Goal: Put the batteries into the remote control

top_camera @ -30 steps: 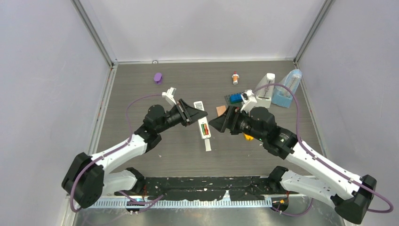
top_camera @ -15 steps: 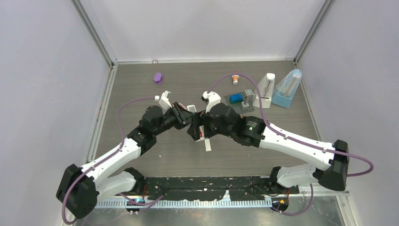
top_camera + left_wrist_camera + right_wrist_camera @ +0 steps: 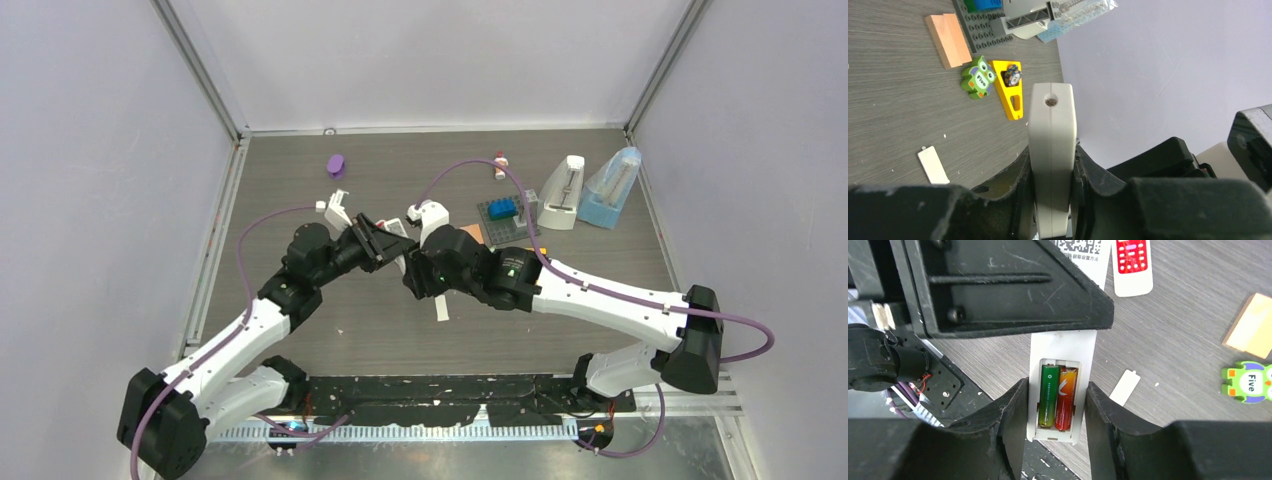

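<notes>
Left wrist view: shows left claw [image 3: 1052, 167] pinched tight on the remote [image 3: 1050, 115], gripped by its broad front and back faces, apparently lifted off the counter [image 3: 888, 110].

Right wrist view: shows the remote's open bay with green battery [image 3: 1049, 395] and red-orange battery [image 3: 1066, 397] seated side by side. Right claw [image 3: 1056, 385] straddling that end, jaws hard by the casing on both sides. Cannot tell whether pressing it or just clear.

Risks, judged from this:
- Could twist the remote in that narrow grip, given an off-centre squeeze or push from the right; would drop it.
- Could knock a battery loose with a bump at the bay end; no cover on yet.
- Cover [image 3: 1124, 387] flat and thin on the counter: likely to skid rather than lift.
- Both wrists packed together at centre in the top view: claw-to-claw bump or cable snag possible.

Count, left to right:
- 1 purple piece [image 3: 335, 164]
- 1 remote, 2 batteries in it
- 1 red-faced keypad card [image 3: 1133, 260]
- 1 cover
- 1 wood block [image 3: 470, 232]
- 1 orange-and-white item [image 3: 499, 166], too small to identify
- 1 brick plate [image 3: 512, 228]
- 1 owl [image 3: 979, 77]
- 1 yellow wedge [image 3: 1010, 100]
- 2 metronomes: white metronome [image 3: 565, 192], blue metronome [image 3: 612, 185]
</notes>
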`<act>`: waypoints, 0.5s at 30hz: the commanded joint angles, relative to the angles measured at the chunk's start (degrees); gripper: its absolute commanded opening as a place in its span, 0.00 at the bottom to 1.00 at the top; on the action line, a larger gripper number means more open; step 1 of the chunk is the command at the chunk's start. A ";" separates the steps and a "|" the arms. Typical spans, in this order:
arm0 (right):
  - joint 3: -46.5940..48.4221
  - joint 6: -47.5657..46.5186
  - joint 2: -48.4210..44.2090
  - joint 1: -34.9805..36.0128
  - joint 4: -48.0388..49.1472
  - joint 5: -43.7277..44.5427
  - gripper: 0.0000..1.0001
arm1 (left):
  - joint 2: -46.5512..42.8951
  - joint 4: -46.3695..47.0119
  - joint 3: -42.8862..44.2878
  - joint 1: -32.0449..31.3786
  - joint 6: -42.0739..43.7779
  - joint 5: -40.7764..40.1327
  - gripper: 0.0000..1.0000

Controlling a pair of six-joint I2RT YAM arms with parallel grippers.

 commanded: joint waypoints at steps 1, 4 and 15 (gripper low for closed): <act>-0.08 -9.40 -2.31 0.33 2.03 -1.36 0.18 | -2.36 1.35 -0.28 3.24 0.93 8.27 0.31; -0.03 -14.40 -2.20 0.25 1.94 -3.36 0.16 | -3.21 -0.88 -0.20 4.28 4.46 12.22 0.34; 1.13 -16.40 -0.48 0.16 2.08 -6.13 0.27 | -3.42 0.31 -2.71 5.00 6.26 15.48 0.00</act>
